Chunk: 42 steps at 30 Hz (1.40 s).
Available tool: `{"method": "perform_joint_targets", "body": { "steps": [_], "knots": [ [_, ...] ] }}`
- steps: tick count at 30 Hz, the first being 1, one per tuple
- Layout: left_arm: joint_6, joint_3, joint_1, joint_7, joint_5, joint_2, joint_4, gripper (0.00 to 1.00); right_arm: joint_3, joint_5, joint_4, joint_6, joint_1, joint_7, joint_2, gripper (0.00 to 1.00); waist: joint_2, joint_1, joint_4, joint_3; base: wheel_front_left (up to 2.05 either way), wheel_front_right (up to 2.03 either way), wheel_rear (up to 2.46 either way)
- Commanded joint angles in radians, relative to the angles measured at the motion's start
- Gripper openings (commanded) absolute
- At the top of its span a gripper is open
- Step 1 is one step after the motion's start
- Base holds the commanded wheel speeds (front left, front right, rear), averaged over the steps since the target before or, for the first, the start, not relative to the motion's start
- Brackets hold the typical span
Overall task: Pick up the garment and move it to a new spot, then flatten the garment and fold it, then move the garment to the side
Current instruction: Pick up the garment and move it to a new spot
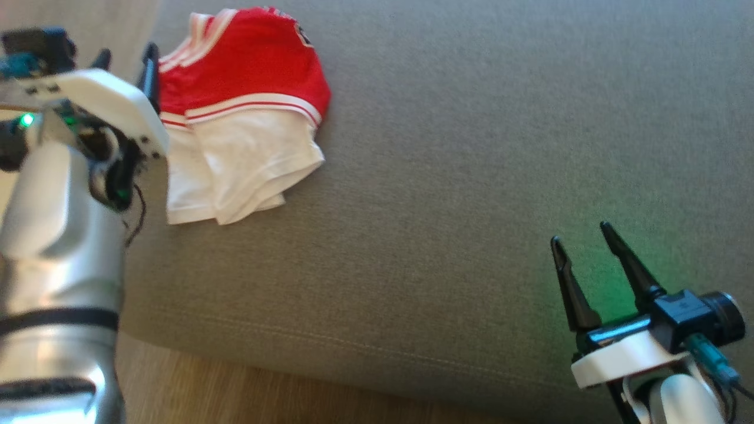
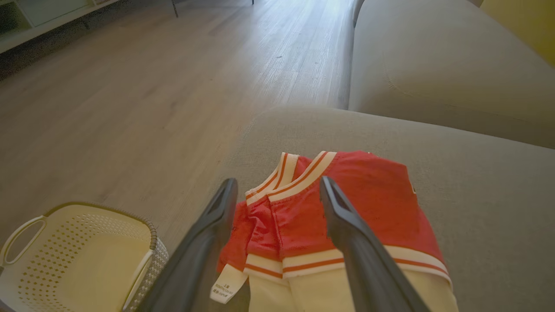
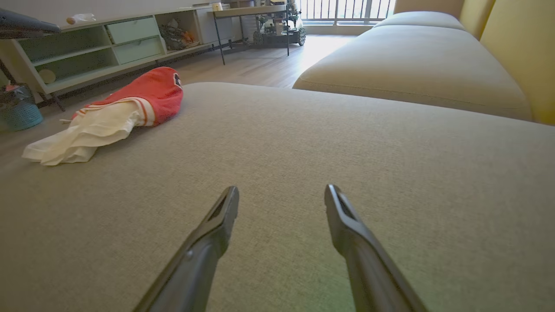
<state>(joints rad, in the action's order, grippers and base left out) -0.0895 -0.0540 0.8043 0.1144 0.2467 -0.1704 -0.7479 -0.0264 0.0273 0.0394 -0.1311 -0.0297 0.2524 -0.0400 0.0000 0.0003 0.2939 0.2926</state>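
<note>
Hovering over folded garment (image 1: 247,112) at 11 o'clock with left gripper (image 2: 278,184) jaws wide, empty; resting right gripper (image 1: 581,235) likewise at 5 o'clock; likely needing closing for moving aside.

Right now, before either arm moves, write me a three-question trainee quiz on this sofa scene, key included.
1. True or false: the left gripper and the right gripper both stand open.
2. Multiple choice: the garment lies on A) a table, B) the grey cushion, C) a chair.
3. Fill in: the pale perforated thing on the floor beside the cushion, seen in the left wrist view, is a ____.

Key: 1 true; 2 B; 3 basket.
</note>
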Motion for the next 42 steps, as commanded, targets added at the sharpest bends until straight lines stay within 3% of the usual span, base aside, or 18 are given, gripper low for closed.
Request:
{"method": "perform_joint_targets", "body": {
  "steps": [1, 6, 15, 16, 17, 32, 42],
  "knots": [
    [-0.006, 0.035, 0.078, 0.007, 0.006, -0.059, -0.015, 1.00, 0.019, 0.009, -0.040, 0.000, 0.034, 0.009, -0.010, 1.00, 0.0000, -0.0003, -0.047, 0.060, 0.00, 0.00, 0.00],
    [-0.001, 0.050, 0.166, 0.036, 0.032, -0.068, -0.177, 1.00, 0.011, 0.017, -0.061, 0.000, 0.067, 0.009, -0.010, 1.00, 0.0000, -0.0003, -0.081, 0.125, 0.00, 0.00, 0.00],
    [0.011, 0.012, 0.240, -0.027, 0.002, -0.081, -0.348, 1.00, -0.006, 0.012, -0.078, 0.000, 0.094, 0.009, -0.010, 1.00, 0.0000, -0.0003, -0.111, 0.182, 0.00, 0.00, 0.00],
    [0.008, 0.015, 0.245, -0.036, 0.009, -0.079, -0.362, 0.39, -0.008, 0.010, -0.077, 0.000, 0.098, 0.009, -0.010, 1.00, 0.0000, -0.0003, -0.113, 0.182, 0.00, 0.00, 0.00],
    [0.003, 0.012, 0.250, -0.049, 0.010, -0.079, -0.372, 0.00, -0.009, 0.008, -0.076, 0.000, 0.101, 0.009, -0.010, 1.00, 0.0000, -0.0003, -0.115, 0.181, 0.00, 0.00, 0.00],
    [-0.040, -0.044, 0.274, -0.304, 0.044, -0.089, -0.348, 0.00, 0.015, -0.060, -0.042, 0.000, 0.097, 0.009, -0.010, 1.00, 0.0000, -0.0003, -0.130, 0.033, 0.00, 0.00, 0.00],
    [-0.041, -0.210, 0.266, -0.329, 0.139, -0.094, -0.102, 0.00, 0.043, -0.133, -0.011, 0.000, 0.052, 0.009, -0.010, 1.00, 0.0000, -0.0003, -0.162, -0.145, 0.00, 0.00, 0.00]
  ]
}}
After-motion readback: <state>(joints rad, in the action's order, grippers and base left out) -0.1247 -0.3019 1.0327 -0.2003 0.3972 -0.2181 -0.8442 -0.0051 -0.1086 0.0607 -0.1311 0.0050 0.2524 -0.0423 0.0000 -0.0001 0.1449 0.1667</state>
